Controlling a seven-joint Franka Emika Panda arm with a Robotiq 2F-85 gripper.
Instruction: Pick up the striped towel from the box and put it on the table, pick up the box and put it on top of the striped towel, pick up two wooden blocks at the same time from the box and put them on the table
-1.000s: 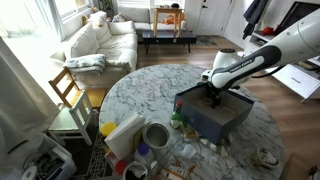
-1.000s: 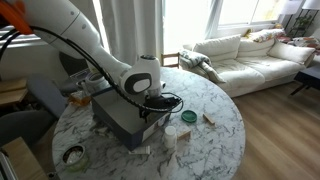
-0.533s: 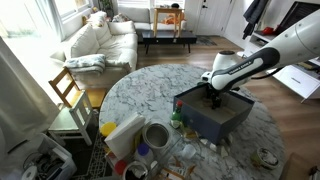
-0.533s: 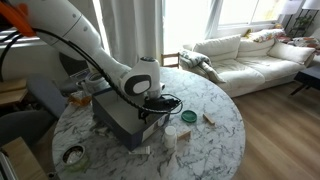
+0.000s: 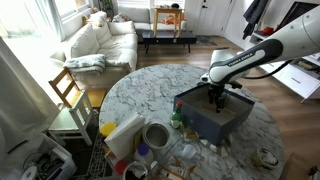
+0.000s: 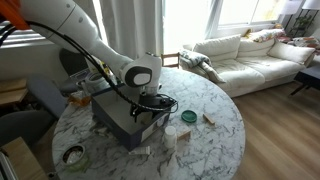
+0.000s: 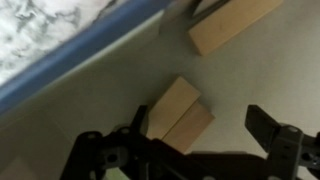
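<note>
The arm has lifted a little since the earlier frame, and the claw [image 5: 216,98] now hangs inside the box [image 5: 205,122], just above its floor. In the wrist view the claw is spread wide and grips nothing (both fingers are clear). Two blocks [image 7: 178,118] lie side by side on the box floor beneath it, close to one finger. A third block [image 7: 235,22] lies farther ahead, near the box's edge.
</note>
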